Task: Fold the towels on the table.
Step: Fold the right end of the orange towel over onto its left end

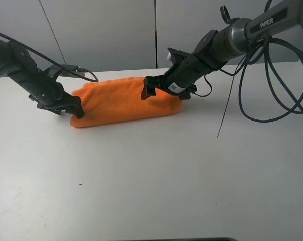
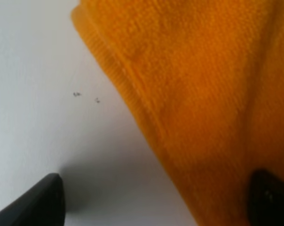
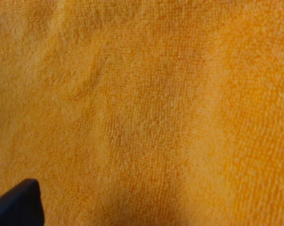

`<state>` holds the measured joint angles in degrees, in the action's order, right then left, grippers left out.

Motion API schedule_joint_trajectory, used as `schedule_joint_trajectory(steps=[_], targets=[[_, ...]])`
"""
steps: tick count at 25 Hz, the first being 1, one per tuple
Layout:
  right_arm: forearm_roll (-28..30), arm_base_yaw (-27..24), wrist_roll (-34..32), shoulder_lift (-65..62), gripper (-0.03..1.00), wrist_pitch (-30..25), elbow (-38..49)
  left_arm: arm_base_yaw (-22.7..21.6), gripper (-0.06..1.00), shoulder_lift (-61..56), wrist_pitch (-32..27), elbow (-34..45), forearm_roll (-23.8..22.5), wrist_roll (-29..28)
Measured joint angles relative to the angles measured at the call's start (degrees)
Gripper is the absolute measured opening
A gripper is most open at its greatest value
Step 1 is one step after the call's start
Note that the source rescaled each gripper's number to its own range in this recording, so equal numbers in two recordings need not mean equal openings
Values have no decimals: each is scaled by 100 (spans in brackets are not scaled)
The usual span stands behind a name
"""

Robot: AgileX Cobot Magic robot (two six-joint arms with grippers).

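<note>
White counter [image 1: 151, 175] has the orange towel [image 1: 116, 103] lying across its far side, long axis left-to-right, with the left tool [image 1: 75, 108] spread apart straddling its left end and the right tool [image 1: 148, 92] over its right half, can't tell if that one's pinching.

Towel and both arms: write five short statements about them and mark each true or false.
1. The towel is orange. True.
2. The towel hangs over the table's edge. False: it lies wholly on the table.
3. The left pincer is at the towel's left end. True.
4. The right pincer is over bare table. False: it is over the towel.
5. The left pincer's fingers are shut together. False: the left wrist view shows them wide apart.
</note>
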<state>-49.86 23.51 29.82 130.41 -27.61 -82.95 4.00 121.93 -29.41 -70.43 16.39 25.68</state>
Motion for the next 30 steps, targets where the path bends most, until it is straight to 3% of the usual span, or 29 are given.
schedule_joint_trajectory(steps=[2, 3, 5, 6, 7, 17, 23, 30], targets=[[0, 0, 86, 0, 94, 0, 0, 0, 99, 0, -19, 0, -12, 0], [0, 0, 126, 8, 83, 0, 11, 0, 99, 0, -33, 0, -12, 0], [0, 0, 192, 14, 44, 0, 34, 0, 99, 0, -57, 0, -12, 0], [28, 0, 201, 14, 19, 0, 34, 0, 99, -2, -71, 0, -12, 0], [63, 0, 201, 14, 8, 0, 34, 0, 99, -2, -79, 0, -22, 0], [127, 0, -45, 14, 6, -667, 34, 39, 99, -48, -586, -11, -116, 23], [127, 0, -176, -6, 6, -883, 85, 489, 99, -56, -881, -11, -519, 23], [191, -46, -191, -361, 6, -800, 352, 618, 99, -59, -969, -11, -772, -669]])
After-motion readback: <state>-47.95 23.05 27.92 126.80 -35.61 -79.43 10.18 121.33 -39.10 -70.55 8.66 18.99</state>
